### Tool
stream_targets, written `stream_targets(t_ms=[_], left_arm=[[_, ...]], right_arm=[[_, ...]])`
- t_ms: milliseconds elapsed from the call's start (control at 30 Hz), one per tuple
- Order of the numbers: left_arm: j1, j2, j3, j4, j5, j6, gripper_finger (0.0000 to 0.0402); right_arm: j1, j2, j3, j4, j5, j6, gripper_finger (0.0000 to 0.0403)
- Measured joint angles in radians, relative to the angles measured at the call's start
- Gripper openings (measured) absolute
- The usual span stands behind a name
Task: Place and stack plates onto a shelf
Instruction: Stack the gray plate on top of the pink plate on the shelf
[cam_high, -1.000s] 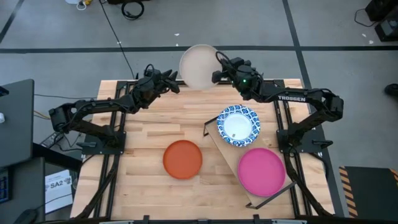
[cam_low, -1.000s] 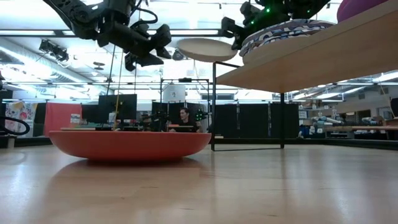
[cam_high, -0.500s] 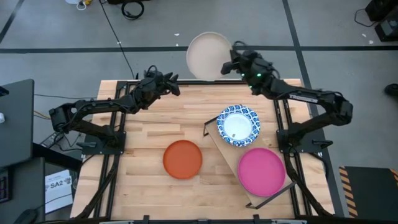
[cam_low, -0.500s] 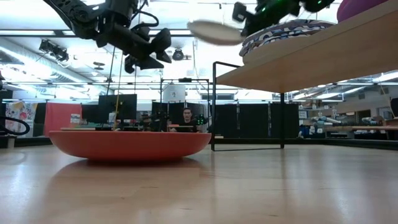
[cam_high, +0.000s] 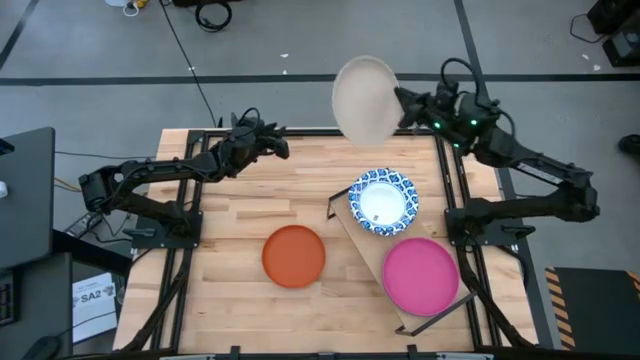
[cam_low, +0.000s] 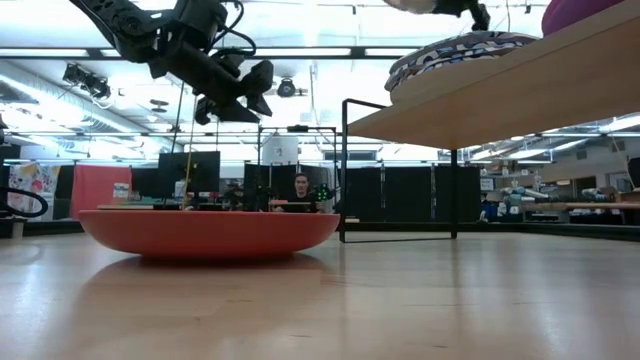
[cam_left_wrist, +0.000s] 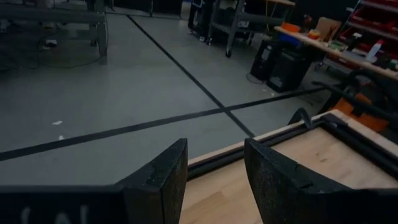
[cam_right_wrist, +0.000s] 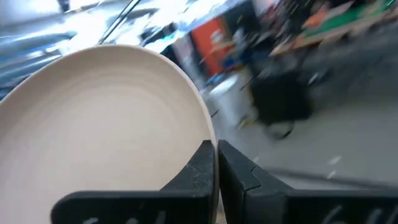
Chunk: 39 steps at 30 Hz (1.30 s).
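Observation:
My right gripper (cam_high: 405, 105) is shut on a cream-white plate (cam_high: 365, 100), high above the table's far edge and beyond the shelf. The shelf (cam_high: 365, 242), a light-wood board on black legs, carries a blue-and-white patterned plate stack (cam_high: 383, 200) and a pink plate (cam_high: 420, 275). In the low view the stack (cam_low: 450, 50) rests on the board (cam_low: 500, 95). An orange-red plate (cam_high: 294, 255) lies on the tabletop left of the shelf. My left gripper (cam_high: 281, 148) hovers open over the table's far left part, touching nothing. My right gripper pinches the cream plate by its rim (cam_right_wrist: 202, 134), one finger on each face, at the edge that faces the table's right side. The fingers come level from the right. The plate is lifted clear and is tilted, about halfway to on edge.
Bare plank tabletop (cam_high: 230, 215) lies left of the shelf and around the orange-red plate (cam_low: 210, 235). Black arm frames stand at both table sides. Beyond the far edge is grey floor; a person sits at desks far behind.
My right gripper has carried the cream plate up and toward the table's right, from over the far edge's middle to beyond the shelf's far end. The plate has tipped from nearly flat to tilted about halfway. The left arm has dipped and turned a little.

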<state>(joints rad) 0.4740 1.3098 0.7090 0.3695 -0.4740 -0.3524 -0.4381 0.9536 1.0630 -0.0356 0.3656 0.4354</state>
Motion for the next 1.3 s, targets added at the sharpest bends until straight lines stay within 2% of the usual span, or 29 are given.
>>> stream_targets(t_ms=[233,433,567,733,1000,1300], left_arm=[[0.0,0.0,0.0,-0.028,0.0,0.0,0.0165],[0.0,0.0,0.0,-0.028,0.0,0.0,0.0165],[0.0,0.0,0.0,-0.028,0.0,0.0,0.0165],[0.0,0.0,0.0,-0.031,0.0,0.0,0.0165],[0.0,0.0,0.001,-0.031,0.0,0.0,0.0165],[0.0,0.0,0.001,-0.031,0.0,0.0,0.0165]], right_arm=[[0.0,-0.105,0.0,-0.228,-0.284,0.239,0.0014],[0.003,-0.139,0.0,-0.397,-0.56,0.404,0.0014],[0.045,-0.139,0.0,-0.498,-0.669,0.465,0.0014],[0.146,-0.139,-0.001,-0.584,-0.689,0.511,0.0014],[0.359,-0.138,-0.001,-0.624,-0.665,0.581,0.0014],[0.63,-0.136,-0.001,-0.673,-0.539,0.727,0.0014]])
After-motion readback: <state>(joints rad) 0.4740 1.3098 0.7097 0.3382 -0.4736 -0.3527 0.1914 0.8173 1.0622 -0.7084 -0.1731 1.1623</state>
